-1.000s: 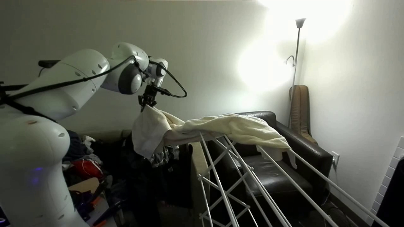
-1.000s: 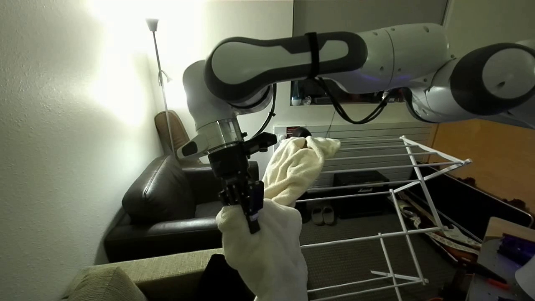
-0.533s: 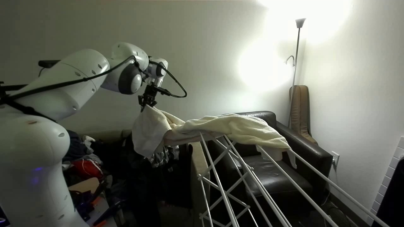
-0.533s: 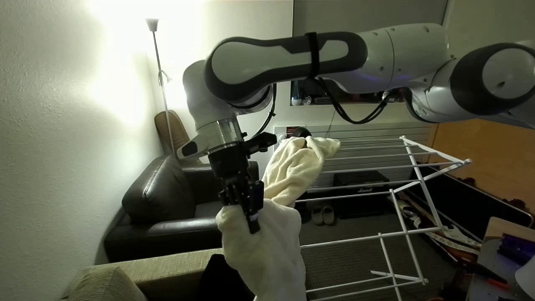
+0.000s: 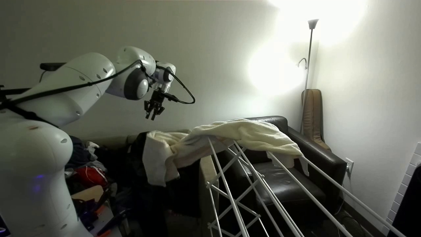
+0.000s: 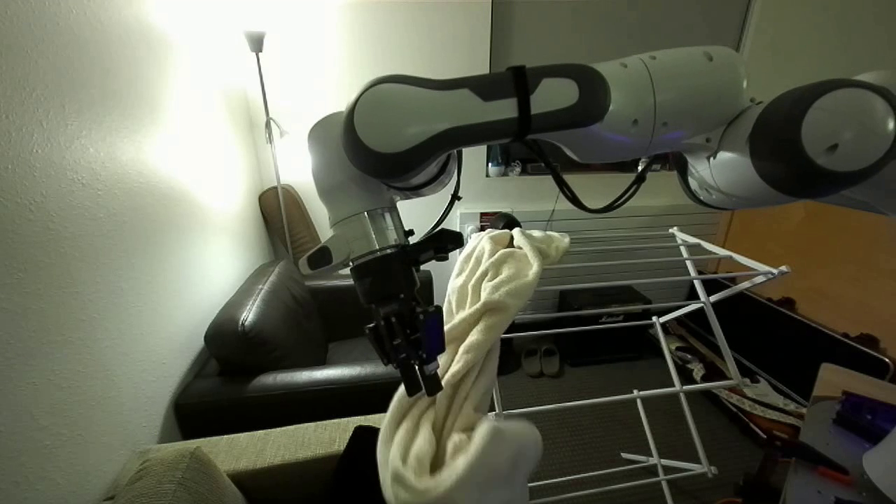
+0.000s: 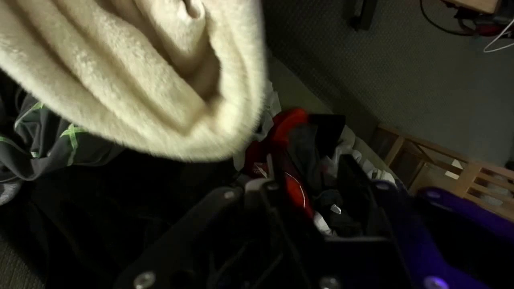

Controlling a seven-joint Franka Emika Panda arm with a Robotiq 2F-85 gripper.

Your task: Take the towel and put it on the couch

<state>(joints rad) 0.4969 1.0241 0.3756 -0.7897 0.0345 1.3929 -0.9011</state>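
Hovering hand [image 5: 150,118], jaws ptly apart, clr of towel [image 5: 227,130]

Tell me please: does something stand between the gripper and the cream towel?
Nothing visible does. In an exterior view, the gripper hangs higher than one end of the towel, with open air between. The white drying rack is beneath the towel, not in this path.

wht drying rack [image 6: 705,302] | flr lamp [image 5: 308,64], lit | brn case [image 5: 314,115] nr lamp | slippers [image 6: 532,362] nr blk amp [image 6: 602,346]
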